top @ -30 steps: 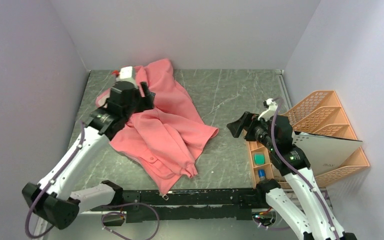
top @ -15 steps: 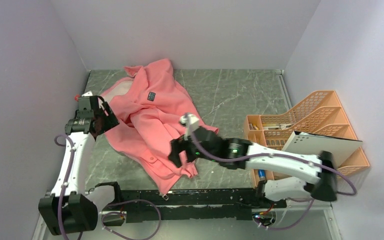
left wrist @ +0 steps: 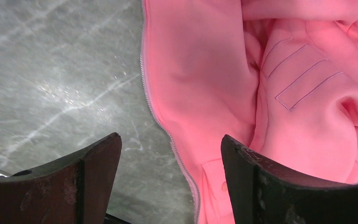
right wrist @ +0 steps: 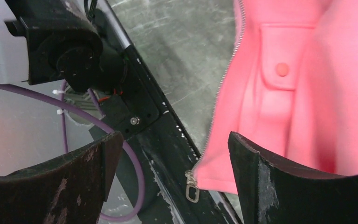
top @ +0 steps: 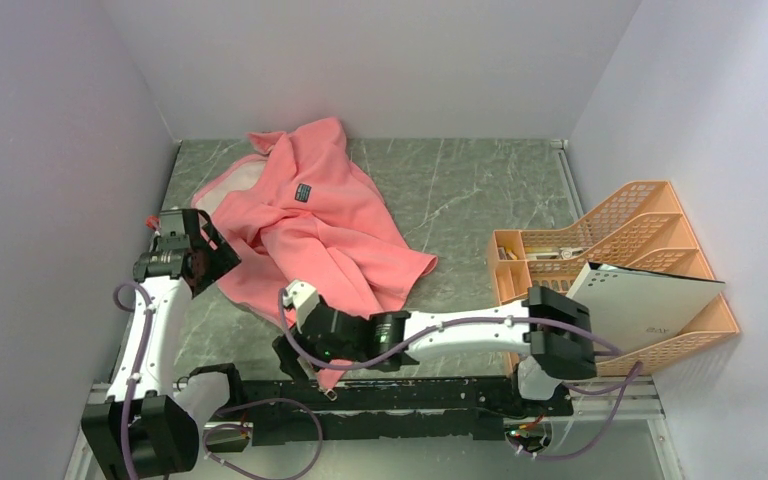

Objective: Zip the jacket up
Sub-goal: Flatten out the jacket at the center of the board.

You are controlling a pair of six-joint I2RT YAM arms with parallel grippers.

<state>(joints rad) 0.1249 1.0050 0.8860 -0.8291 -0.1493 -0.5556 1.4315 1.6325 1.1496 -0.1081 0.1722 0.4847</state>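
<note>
Jacket [top: 330, 230] crumpled and unzipped on the left half of the table [top: 480, 190]. Orange rack [top: 650, 215] at right, holding a white folder [top: 650, 300] and small items [top: 545, 255] in its far slot. Left jaws parted over the zipper edge [left wrist: 158, 116]; right jaws parted above the zipper pull [right wrist: 192, 191].

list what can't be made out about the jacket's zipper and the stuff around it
- Top external: the jacket's near hem lies hidden under the right gripper.
- Right wrist: the zipper pull shows, but the matching zipper edge is out of view, and the fabric at the right is blurred.
- Left wrist: the zipper teeth are cut off by the bottom edge.
- Top external: the orange organizer's contents are too small, partly behind a white board.
</note>
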